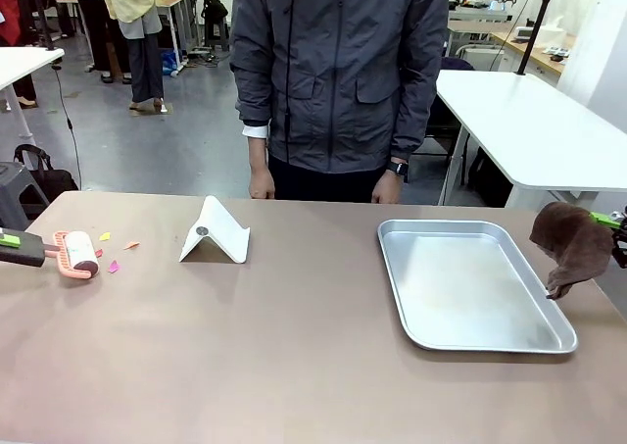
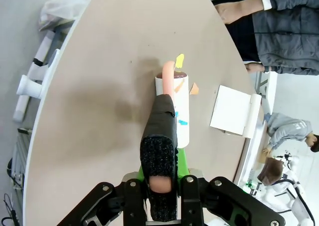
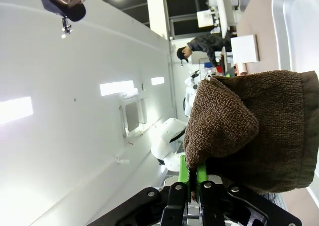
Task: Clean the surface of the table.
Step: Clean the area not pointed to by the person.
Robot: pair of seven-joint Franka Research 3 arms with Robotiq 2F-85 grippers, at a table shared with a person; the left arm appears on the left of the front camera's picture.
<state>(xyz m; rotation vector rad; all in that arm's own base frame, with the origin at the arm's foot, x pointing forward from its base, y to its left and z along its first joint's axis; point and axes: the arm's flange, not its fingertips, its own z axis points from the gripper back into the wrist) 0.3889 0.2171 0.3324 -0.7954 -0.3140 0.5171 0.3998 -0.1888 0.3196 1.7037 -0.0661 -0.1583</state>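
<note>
The brownish-tan table (image 1: 274, 346) spans the front view. At its left edge my left gripper (image 1: 12, 240) is shut on the black foam handle (image 2: 159, 151) of a pink lint roller (image 1: 76, 253) whose white roll (image 2: 178, 111) rests on the table. Small yellow, orange and pink paper scraps (image 1: 116, 251) lie just beside the roller. At the far right my right gripper (image 1: 617, 230) is shut on a brown cloth (image 1: 573, 248) that hangs above the table's right edge, beside the tray; the cloth (image 3: 254, 131) bulges in front of the fingers.
A shiny silver tray (image 1: 470, 285) lies right of centre. A folded white card stand (image 1: 216, 233) sits left of centre. A person in a grey jacket (image 1: 338, 72) stands at the far edge, hands hanging near the table. White tables stand behind.
</note>
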